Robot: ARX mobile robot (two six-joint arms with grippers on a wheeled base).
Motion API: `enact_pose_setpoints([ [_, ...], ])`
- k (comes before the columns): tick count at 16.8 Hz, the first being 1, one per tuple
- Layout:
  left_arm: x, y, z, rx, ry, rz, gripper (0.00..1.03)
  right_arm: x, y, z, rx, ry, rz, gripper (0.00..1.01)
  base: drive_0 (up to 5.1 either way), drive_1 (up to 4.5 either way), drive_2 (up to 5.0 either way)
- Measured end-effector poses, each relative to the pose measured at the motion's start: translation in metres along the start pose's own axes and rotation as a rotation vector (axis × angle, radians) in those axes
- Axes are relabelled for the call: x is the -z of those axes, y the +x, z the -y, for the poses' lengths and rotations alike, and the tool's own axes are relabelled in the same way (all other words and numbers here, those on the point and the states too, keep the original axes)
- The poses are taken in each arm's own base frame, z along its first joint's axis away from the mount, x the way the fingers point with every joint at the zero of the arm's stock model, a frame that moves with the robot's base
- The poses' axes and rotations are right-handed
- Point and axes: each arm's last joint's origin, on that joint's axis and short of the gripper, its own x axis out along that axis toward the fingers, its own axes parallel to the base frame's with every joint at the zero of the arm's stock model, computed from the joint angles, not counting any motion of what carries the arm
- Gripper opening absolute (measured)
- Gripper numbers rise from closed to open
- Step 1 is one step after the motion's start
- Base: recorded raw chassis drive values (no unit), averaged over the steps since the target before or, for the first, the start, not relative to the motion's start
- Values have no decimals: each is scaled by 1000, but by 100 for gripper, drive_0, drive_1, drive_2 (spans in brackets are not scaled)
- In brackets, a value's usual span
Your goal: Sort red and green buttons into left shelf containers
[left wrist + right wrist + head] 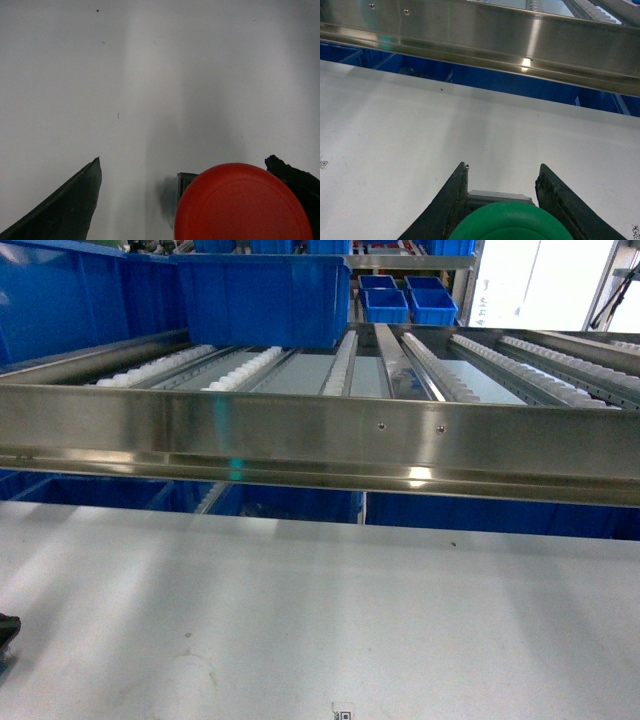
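Right tool [502, 192] clamped shut; left tool [195, 200] spread wide, both low.

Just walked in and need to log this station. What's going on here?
A two-armed robot is sorting push buttons at a white table in front of a roller shelf. The right gripper is shut on a green button, low over the table. The left gripper has a red button between its fingers, against the right one; a gap shows on the other side. A large blue bin sits up on the left of the shelf.
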Motion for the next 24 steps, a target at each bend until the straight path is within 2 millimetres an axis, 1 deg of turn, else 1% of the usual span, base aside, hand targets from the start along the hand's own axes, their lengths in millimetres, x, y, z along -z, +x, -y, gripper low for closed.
enact_pose_setpoints([
  [2, 1, 5, -1, 9, -1, -11, 98, 0, 0, 0, 0, 0, 0, 35, 0, 0, 0],
  [5, -6, 12, 1, 24, 29, 12, 98, 0, 0, 0, 0, 0, 0, 35, 0, 0, 0],
  [7, -3, 15, 3, 26, 41, -5, 98, 0, 0, 0, 0, 0, 0, 35, 0, 0, 0],
  [11, 4, 20, 10, 2, 66, -52, 59, 0, 0, 0, 0, 0, 0, 35, 0, 0, 0],
  [12, 5, 20, 11, -8, 68, -56, 46, 0, 0, 0, 0, 0, 0, 35, 0, 0, 0],
  [13, 5, 20, 12, -7, 69, -54, 37, 0, 0, 0, 0, 0, 0, 35, 0, 0, 0],
  [14, 5, 19, 12, -8, 69, -50, 29, 0, 0, 0, 0, 0, 0, 35, 0, 0, 0],
  [15, 4, 17, 12, -5, 68, -52, 27, 0, 0, 0, 0, 0, 0, 35, 0, 0, 0],
  [16, 1, 10, 14, 13, 56, -50, 27, 0, 0, 0, 0, 0, 0, 35, 0, 0, 0],
  [18, -15, -14, 20, 51, 44, 25, 27, 0, 0, 0, 0, 0, 0, 35, 0, 0, 0],
  [20, -29, -40, 32, 105, 64, 98, 27, 0, 0, 0, 0, 0, 0, 35, 0, 0, 0],
  [21, -35, -58, 39, 137, 72, 138, 27, 0, 0, 0, 0, 0, 0, 35, 0, 0, 0],
  [22, -36, -71, 42, 155, 71, 160, 27, 0, 0, 0, 0, 0, 0, 35, 0, 0, 0],
  [23, -36, -93, 45, 164, 57, 186, 27, 0, 0, 0, 0, 0, 0, 35, 0, 0, 0],
  [24, -36, -111, 47, 159, 45, 217, 27, 0, 0, 0, 0, 0, 0, 35, 0, 0, 0],
])
